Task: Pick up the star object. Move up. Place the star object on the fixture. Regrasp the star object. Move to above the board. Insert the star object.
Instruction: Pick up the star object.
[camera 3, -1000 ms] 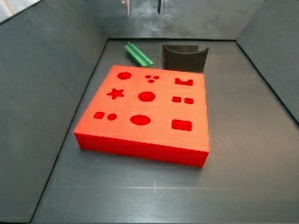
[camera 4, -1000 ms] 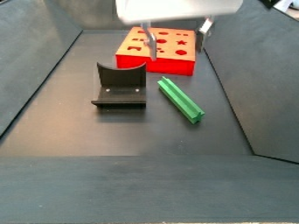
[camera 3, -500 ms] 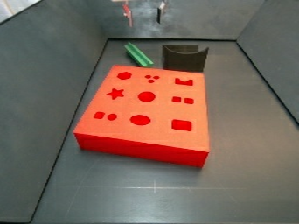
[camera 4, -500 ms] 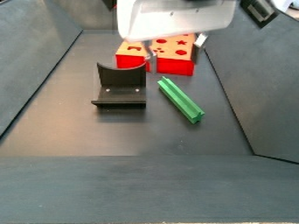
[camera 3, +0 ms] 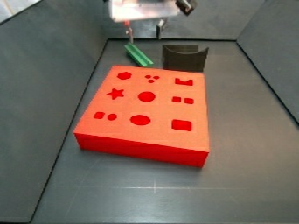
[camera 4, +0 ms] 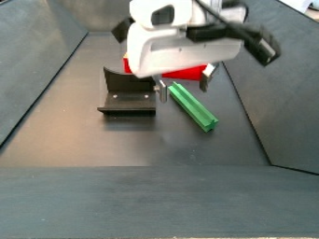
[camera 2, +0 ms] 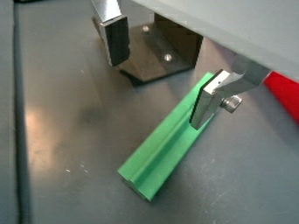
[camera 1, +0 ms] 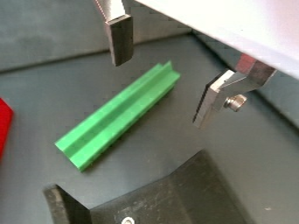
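Wrist views: gripper (camera 1: 167, 74) spread wide, empty, hovering just above green star object (camera 1: 119, 115), fingers either side of its long axis. Star object lies flat on tabletop (camera 2: 70, 140) beside fixture (camera 2: 163, 51), apart from red board (camera 3: 146, 112).

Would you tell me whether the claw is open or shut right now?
Open: in a wrist view, the claw has its fingers spread apart above the green star object, gripping nothing.

The gripper (camera 1: 163, 77) is lower than a second ago, now hanging open just above the green star object (camera 1: 121, 115), one finger on either side.
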